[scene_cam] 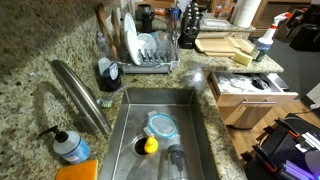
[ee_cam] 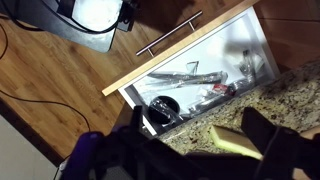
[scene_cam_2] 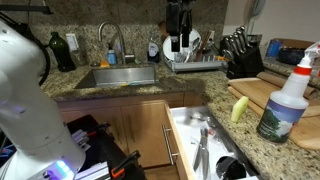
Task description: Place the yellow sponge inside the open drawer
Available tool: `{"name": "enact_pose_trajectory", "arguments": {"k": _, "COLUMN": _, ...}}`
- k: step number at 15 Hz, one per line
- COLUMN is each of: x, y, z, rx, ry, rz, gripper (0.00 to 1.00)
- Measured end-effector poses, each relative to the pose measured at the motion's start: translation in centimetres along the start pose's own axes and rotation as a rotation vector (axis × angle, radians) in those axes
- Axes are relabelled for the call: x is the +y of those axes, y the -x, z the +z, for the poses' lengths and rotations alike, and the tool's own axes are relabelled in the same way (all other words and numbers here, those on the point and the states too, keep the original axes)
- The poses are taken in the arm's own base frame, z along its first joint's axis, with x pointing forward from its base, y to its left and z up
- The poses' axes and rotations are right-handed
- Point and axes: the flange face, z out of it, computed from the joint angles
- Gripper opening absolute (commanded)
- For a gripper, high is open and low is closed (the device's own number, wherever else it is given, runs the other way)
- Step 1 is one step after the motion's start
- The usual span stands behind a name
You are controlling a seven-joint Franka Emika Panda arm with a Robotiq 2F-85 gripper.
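The yellow sponge (ee_cam: pixel 233 141) sits on the granite counter beside the open drawer (ee_cam: pixel 190 45). It also shows in both exterior views (scene_cam_2: pixel 238 108) (scene_cam: pixel 243 57). The drawer (scene_cam_2: pixel 180 135) (scene_cam: pixel 225 85) is pulled out and holds utensils and a black round lid. In the wrist view my gripper (ee_cam: pixel 195 112) is open and empty. Its dark fingers are spread high above the counter, apart from the sponge. I can pick out the gripper in the second exterior view.
A spray bottle (scene_cam_2: pixel 290 95) stands on the counter close to the sponge, next to a wooden cutting board (scene_cam_2: pixel 262 92). A knife block (scene_cam_2: pixel 240 52), dish rack (scene_cam_2: pixel 195 62) and sink (scene_cam_2: pixel 120 77) lie along the counter. My white arm (scene_cam_2: pixel 25 90) fills one side.
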Motion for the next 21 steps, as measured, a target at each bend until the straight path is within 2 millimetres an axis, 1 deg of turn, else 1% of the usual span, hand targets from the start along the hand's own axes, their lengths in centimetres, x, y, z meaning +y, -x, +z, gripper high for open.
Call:
{"name": "enact_pose_trajectory", "arguments": {"k": 4, "x": -0.4, "y": -0.1, "z": 0.1, "rx": 0.029, "ry": 0.031, "rz": -0.212, "gripper": 1.0}}
{"name": "enact_pose_trajectory", "arguments": {"k": 7, "x": -1.2, "y": -1.0, "z": 1.1, "rx": 0.029, "ry": 0.065, "rz": -0.378, "gripper": 1.0}}
{"name": "enact_pose_trajectory", "arguments": {"k": 9, "x": -1.4, "y": -2.5, "z": 2.1, "rx": 0.044, "ry": 0.073, "rz": -0.488, "gripper": 1.0}}
{"name": "enact_pose_trajectory", "arguments": {"k": 12, "x": -1.6, "y": -5.5, "z": 3.3, "rx": 0.082, "ry": 0.049, "rz": -0.648, "gripper": 1.0}}
{"name": "enact_pose_trajectory", "arguments": {"k": 14, "x": -2.1, "y": -6.5, "z": 3.8, "rx": 0.086, "ry": 0.051, "rz": -0.757, "gripper": 1.0}}
{"name": "enact_pose_trajectory", "arguments": {"k": 15, "x": -2.7, "y": -6.6, "z": 3.9, "rx": 0.082, "ry": 0.059, "rz": -0.808, "gripper": 1.0}}
{"name": "enact_pose_trajectory", "arguments": {"k": 17, "x": -3.8, "y": -6.5, "z": 4.0, "rx": 0.077, "ry": 0.072, "rz": -0.856, "gripper": 1.0}}
{"name": "enact_pose_trajectory", "arguments": {"k": 19, "x": -4.2, "y": -6.5, "z": 4.1, "rx": 0.075, "ry": 0.075, "rz": -0.863, "gripper": 1.0}}
{"name": "enact_pose_trajectory", "arguments": {"k": 21, "x": -4.3, "y": -6.3, "z": 4.0, "rx": 0.065, "ry": 0.019, "rz": -0.923, "gripper": 1.0}}
